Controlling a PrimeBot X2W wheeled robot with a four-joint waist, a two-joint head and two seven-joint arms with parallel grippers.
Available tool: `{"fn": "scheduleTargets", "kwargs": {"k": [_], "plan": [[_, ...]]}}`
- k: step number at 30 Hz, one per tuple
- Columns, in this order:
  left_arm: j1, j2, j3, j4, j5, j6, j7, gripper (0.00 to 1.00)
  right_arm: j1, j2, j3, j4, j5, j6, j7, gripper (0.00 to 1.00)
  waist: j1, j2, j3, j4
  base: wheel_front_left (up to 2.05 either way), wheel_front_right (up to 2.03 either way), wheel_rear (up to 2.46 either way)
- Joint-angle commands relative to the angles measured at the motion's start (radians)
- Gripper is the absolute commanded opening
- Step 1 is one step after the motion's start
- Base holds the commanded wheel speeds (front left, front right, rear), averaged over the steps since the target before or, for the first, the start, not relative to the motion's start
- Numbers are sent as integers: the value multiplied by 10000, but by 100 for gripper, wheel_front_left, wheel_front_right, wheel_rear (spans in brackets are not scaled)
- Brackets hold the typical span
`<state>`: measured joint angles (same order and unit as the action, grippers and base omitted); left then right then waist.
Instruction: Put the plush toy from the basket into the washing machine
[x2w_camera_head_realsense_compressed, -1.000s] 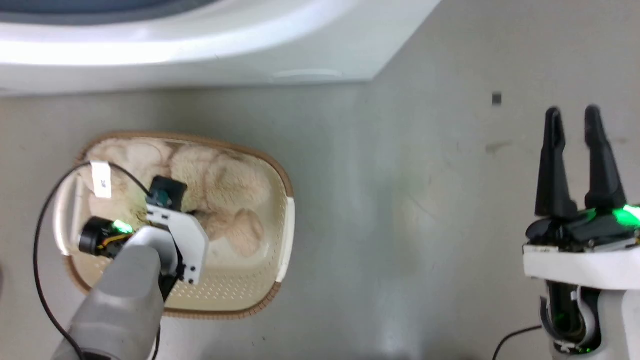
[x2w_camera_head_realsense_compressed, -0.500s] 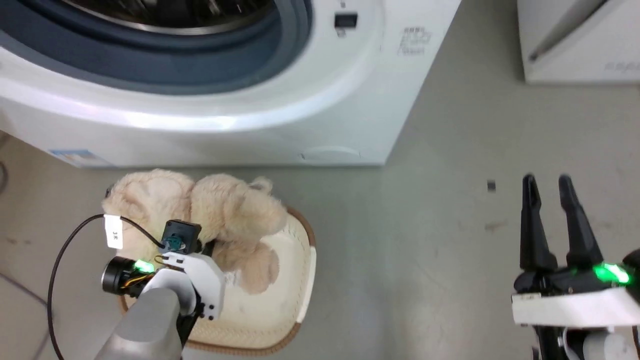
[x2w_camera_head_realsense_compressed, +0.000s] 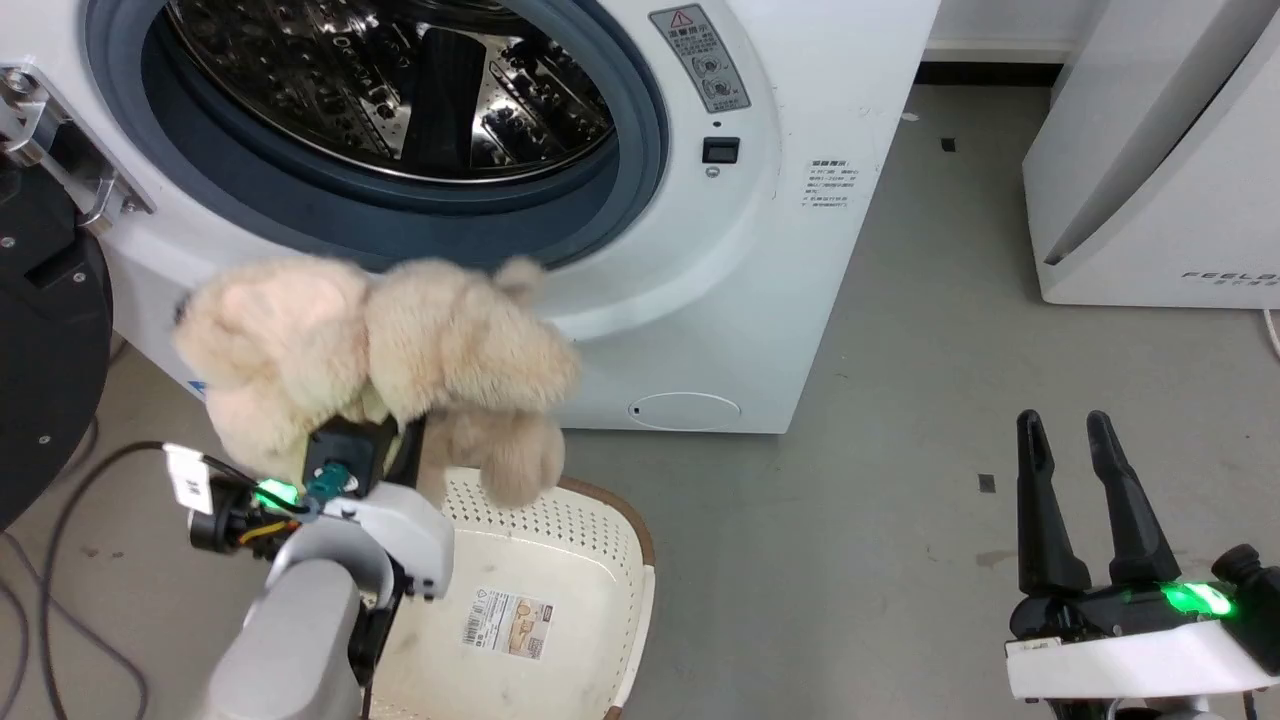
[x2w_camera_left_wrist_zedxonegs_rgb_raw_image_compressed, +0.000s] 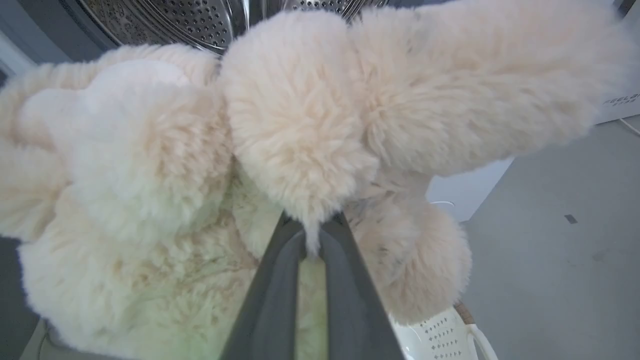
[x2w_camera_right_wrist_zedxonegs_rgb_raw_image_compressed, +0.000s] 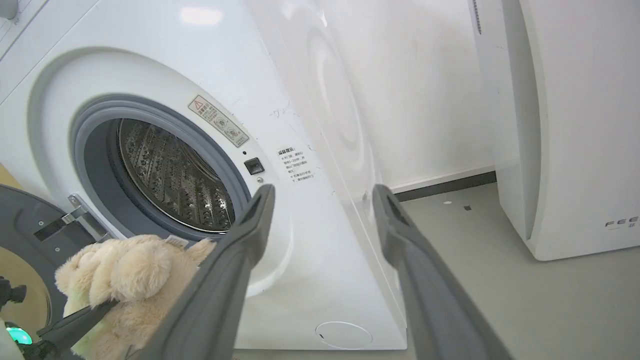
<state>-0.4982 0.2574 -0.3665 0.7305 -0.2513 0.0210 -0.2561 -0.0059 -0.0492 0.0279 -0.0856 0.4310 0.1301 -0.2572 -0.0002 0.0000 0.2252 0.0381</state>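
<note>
The cream-beige plush toy (x2w_camera_head_realsense_compressed: 370, 345) hangs in the air above the basket (x2w_camera_head_realsense_compressed: 640, 545), level with the lower rim of the washing machine's (x2w_camera_head_realsense_compressed: 800, 250) round opening. My left gripper (x2w_camera_head_realsense_compressed: 405, 450) is shut on the toy from below; in the left wrist view its fingers (x2w_camera_left_wrist_zedxonegs_rgb_raw_image_compressed: 270, 300) close on a tuft of the toy's fur (x2w_camera_left_wrist_zedxonegs_rgb_raw_image_compressed: 300, 125). The steel drum (x2w_camera_head_realsense_compressed: 400, 80) is open and the black-rimmed door (x2w_camera_head_realsense_compressed: 40, 330) is swung out to the left. My right gripper (x2w_camera_head_realsense_compressed: 1062, 420) stands open over the floor at the lower right, holding nothing. The right wrist view shows that gripper (x2w_camera_right_wrist_zedxonegs_rgb_raw_image_compressed: 324, 192), the toy (x2w_camera_right_wrist_zedxonegs_rgb_raw_image_compressed: 125, 270) and the washer (x2w_camera_right_wrist_zedxonegs_rgb_raw_image_compressed: 310, 250).
A white FEELBIRD appliance (x2w_camera_head_realsense_compressed: 1150, 180) stands on the right, beyond a strip of grey floor (x2w_camera_head_realsense_compressed: 900, 500). Dark cables (x2w_camera_head_realsense_compressed: 60, 600) trail on the floor at the left. The basket's inner bottom shows a label (x2w_camera_head_realsense_compressed: 505, 620).
The head camera has tilted up, bringing the washer's opening into view. My left gripper has lifted the plush toy out of the basket to the porthole's lower rim. The right gripper stays open.
</note>
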Motion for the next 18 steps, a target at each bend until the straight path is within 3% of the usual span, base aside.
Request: {"fn": "scheduleTargets", "kwargs": {"k": [1, 9, 18], "plan": [[55, 38, 152, -423, 92, 118, -56, 0, 141, -10, 23, -27, 16, 6, -46, 100, 2, 0, 1, -26, 0, 0, 0], [-779, -10, 938, -1363, 322, 424, -56, 0, -313, -10, 148, -220, 64, 6, -46, 100, 2, 0, 870, -477, 0, 0, 0], [-3043, 393, 1826, -1089, 569, 355, -56, 0, -1107, -10, 176, -469, 164, 6, -46, 100, 2, 0, 2624, -1391, 0, 0, 0]]}}
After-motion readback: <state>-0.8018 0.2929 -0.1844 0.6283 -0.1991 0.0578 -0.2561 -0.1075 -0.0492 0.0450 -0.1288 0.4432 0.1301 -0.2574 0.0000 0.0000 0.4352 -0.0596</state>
